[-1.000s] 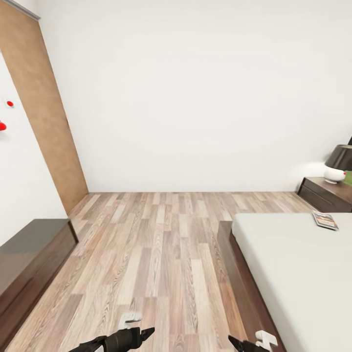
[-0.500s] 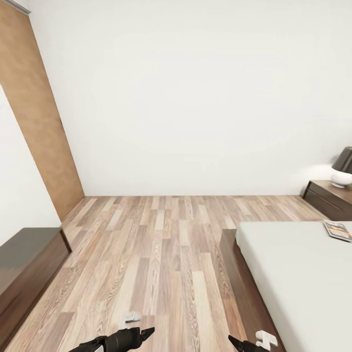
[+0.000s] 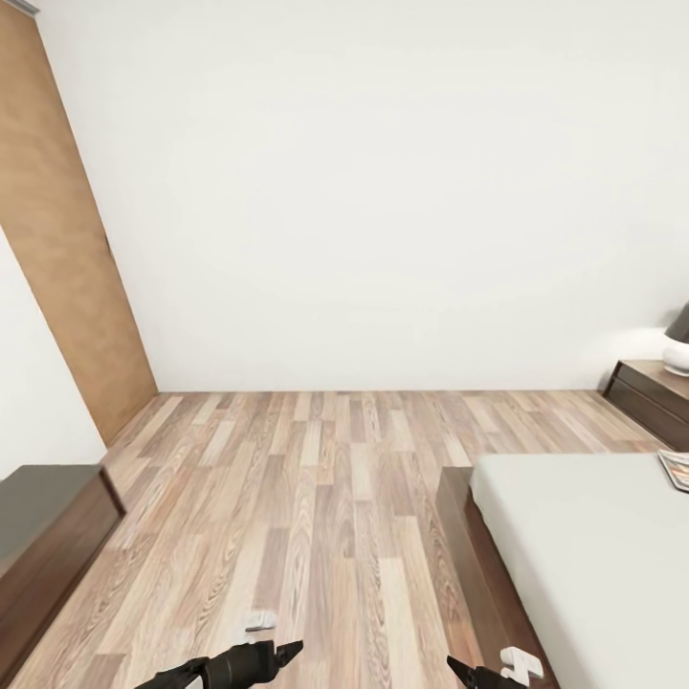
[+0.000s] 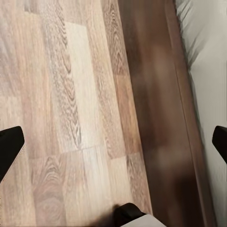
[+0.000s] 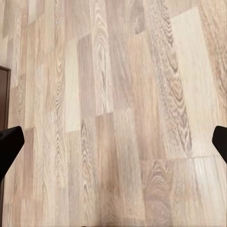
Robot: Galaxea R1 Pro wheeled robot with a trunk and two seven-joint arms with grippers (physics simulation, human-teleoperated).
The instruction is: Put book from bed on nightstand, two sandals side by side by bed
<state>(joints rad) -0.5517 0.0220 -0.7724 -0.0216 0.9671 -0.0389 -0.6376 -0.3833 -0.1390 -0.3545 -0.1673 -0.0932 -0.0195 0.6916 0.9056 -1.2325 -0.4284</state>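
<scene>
Book (image 3: pixel 676 468): thin, flat on off-white bed (image 3: pixel 584 545) mattress near far edge, cover unclear, cut by frame. Dark nightstand (image 3: pixel 651 402) beyond, against white wall.

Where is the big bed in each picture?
Head view: the bed fills the lower right corner, beside the floor.
Left wrist view: its dark wooden frame and pale mattress edge run along one side.
Right wrist view: not in it.
Shared landmark: the wood-plank floor.

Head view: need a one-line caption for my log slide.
Robot faces a white wall across plank floor; bed at right with the book at frame edge, nightstand beyond, both pincers open and empty.
</scene>
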